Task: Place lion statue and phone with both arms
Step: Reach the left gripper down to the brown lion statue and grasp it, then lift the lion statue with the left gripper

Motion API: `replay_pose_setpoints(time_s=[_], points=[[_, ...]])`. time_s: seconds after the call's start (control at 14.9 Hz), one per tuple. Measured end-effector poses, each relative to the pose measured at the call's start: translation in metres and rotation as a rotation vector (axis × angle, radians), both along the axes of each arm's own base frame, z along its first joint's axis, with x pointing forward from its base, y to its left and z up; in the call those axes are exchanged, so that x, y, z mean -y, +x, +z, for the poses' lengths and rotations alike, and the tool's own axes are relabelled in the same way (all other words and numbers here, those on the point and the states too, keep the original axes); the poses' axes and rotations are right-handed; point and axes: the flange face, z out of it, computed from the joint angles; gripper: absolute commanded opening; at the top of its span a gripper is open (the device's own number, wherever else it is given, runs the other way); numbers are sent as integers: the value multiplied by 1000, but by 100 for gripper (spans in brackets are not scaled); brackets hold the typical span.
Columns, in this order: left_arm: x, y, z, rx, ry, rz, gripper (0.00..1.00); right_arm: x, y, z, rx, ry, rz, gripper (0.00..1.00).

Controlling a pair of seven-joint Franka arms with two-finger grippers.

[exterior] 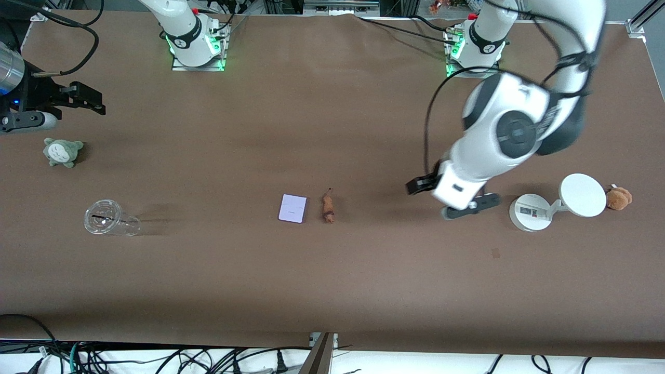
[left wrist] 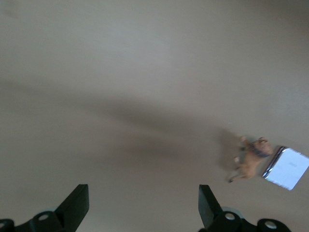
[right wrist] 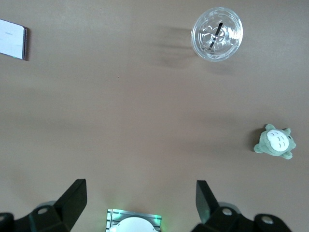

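Observation:
The phone, a pale lavender-white slab, lies flat near the table's middle. The lion statue, a slender brown figurine, lies beside it toward the left arm's end. My left gripper is open and empty, high over bare table between the lion statue and a white stand. Its wrist view shows the lion statue and phone off to one side of the open gripper. My right gripper is open and empty at the right arm's end of the table. The right wrist view shows the phone far from the gripper.
A grey-green plush and a clear plastic cup lie at the right arm's end; both show in the right wrist view, plush and cup. A white round-based stand with disc and a fluffy brown plush sit at the left arm's end.

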Motion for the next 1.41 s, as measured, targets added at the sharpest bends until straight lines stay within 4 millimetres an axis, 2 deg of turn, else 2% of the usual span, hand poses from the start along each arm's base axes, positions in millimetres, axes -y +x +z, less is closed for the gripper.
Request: replay_pose_setpoints(time_s=[0.07, 0.13, 0.4, 0.6, 0.81, 0.94, 1.21, 1.41], points=[[34, -3, -30, 22, -16, 40, 100, 0, 0, 0, 0, 0, 0, 100], [49, -5, -41, 28, -23, 67, 100, 0, 0, 0, -1, 0, 0, 100], [126, -10, -56, 50, -66, 176, 100, 0, 0, 0, -1, 0, 0, 100], [169, -13, -84, 81, -78, 178, 100, 1, 0, 0, -1, 0, -1, 100], [191, -20, -125, 128, -33, 136, 100, 1, 0, 0, -2, 0, -1, 100], [206, -30, -142, 169, -7, 90, 100, 1, 0, 0, -2, 0, -1, 100], [226, -39, -154, 226, -25, 52, 100, 1, 0, -1, -2, 0, -2, 100], [226, -37, -167, 261, -9, 34, 100, 1, 0, -1, -3, 0, -2, 100]])
